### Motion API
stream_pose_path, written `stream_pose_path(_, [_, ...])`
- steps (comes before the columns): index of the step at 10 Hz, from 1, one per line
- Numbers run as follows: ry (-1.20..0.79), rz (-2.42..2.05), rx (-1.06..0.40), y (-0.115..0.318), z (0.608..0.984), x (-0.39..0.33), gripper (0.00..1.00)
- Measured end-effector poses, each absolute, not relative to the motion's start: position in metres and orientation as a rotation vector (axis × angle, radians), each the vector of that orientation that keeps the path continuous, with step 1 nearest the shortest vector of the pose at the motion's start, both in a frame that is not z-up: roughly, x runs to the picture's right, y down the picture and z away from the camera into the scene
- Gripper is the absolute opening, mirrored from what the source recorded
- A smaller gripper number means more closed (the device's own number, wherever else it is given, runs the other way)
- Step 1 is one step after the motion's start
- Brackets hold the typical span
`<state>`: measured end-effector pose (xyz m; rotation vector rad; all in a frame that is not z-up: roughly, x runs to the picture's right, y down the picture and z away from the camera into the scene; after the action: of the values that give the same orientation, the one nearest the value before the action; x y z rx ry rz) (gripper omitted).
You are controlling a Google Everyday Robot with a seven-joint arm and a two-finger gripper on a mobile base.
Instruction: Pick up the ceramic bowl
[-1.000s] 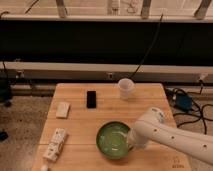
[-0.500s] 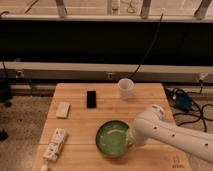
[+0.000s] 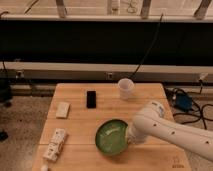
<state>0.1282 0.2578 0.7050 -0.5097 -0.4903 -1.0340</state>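
The ceramic bowl (image 3: 111, 136) is green and is held up over the front middle of the wooden table (image 3: 80, 120). My white arm (image 3: 165, 130) reaches in from the lower right. My gripper (image 3: 131, 139) is at the arm's end, right at the bowl's right rim and mostly hidden by the wrist. It holds the rim.
A white cup (image 3: 126, 88) stands at the back of the table. A black phone (image 3: 91, 98) and a small pale block (image 3: 62, 109) lie to the left. A white power strip lies at the front left. Cables (image 3: 186, 102) lie on the floor at the right.
The arm's end has risen a little with the bowl's right rim. The bowl looks slightly higher in the picture than before.
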Motion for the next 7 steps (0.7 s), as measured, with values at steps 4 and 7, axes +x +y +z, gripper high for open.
stream_pose_path(4, [-0.491,-1.043,-0.496,0.248,0.701,0.128,0.02])
stream_pose_path(7, [-0.493,-1.048,-0.486,0.241,0.697,0.128,0.02])
